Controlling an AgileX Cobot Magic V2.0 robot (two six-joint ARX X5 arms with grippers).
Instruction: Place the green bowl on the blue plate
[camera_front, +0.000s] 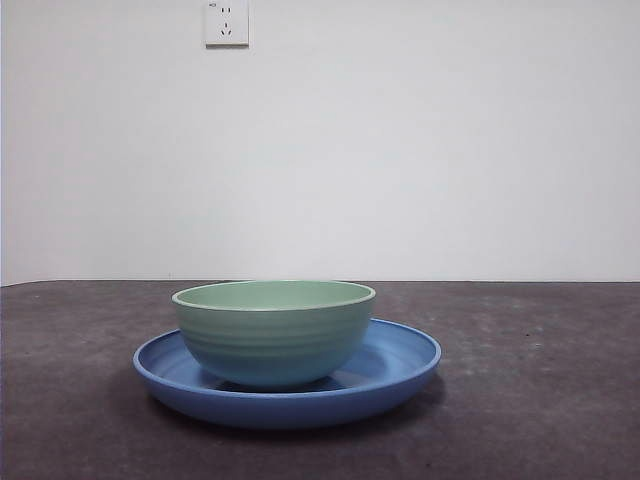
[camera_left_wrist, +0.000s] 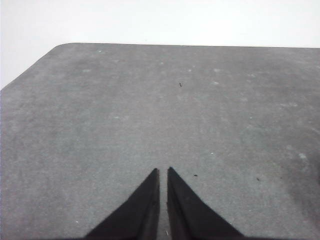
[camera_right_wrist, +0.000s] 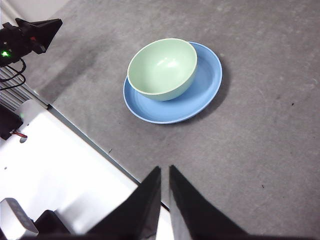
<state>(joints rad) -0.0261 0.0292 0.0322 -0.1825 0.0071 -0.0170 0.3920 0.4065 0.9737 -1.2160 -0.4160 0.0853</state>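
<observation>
1. The green bowl (camera_front: 273, 333) is seen standing upright on the blue plate (camera_front: 400, 362), set off-centre toward one side of the plate, so the placement is judged done.
2. The right gripper (camera_right_wrist: 165, 172) is held well apart from the dishes near the table (camera_front: 540, 400) edge, jaws closed and gripping nothing (a waiting pose, it seems).
3. The left gripper (camera_left_wrist: 163, 173) is likewise closed and empty over bare table, kept clear of the dishes.
</observation>
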